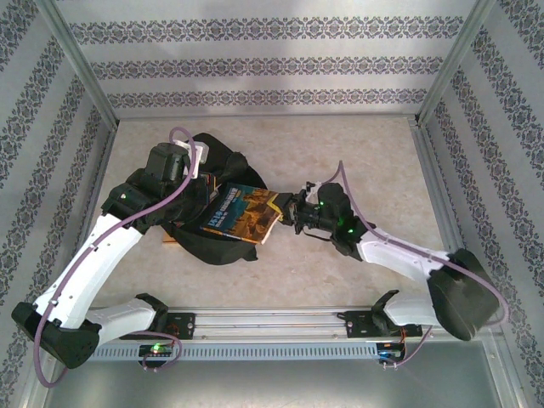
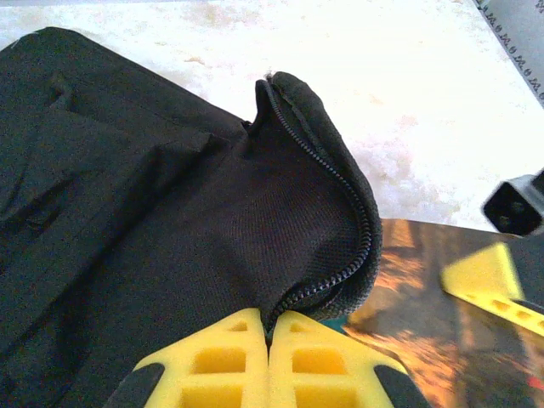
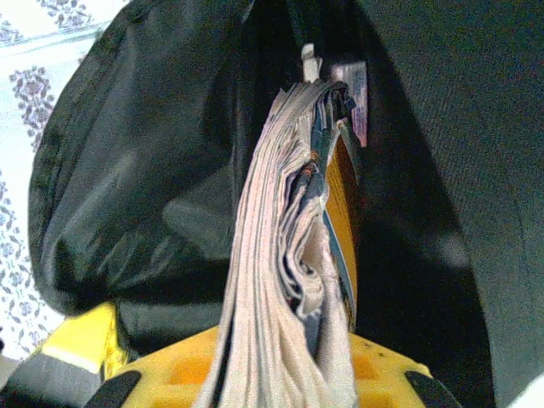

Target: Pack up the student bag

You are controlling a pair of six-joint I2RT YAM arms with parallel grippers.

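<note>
The large, floppy student bag point(image 1: 223, 157) of soft black fabric lies on the pale mottled tabletop point(image 1: 357, 153), left of the middle and under the left arm. The left gripper point(image 2: 268, 340) has its yellow fingers point(image 2: 246, 340) pressed together on the bag's zipper edge. They pinch the lip of the opening, and the flap stands up in a curve (the zipper teeth follow it down into the pinch). A paperback book point(image 1: 242, 212) with an orange-and-blue cover is held up across the bag's mouth, its left part over the black fabric. The right gripper point(image 3: 289, 374) clamps the book's right edge; from the right wrist, the pages show end-on between its yellow pads point(image 3: 374, 348), with dark fabric on both sides. Pale lettering crosses the cover but is too small to read. A small pale label point(image 3: 350, 93) beyond the book's far end is too blurred to read.
</note>
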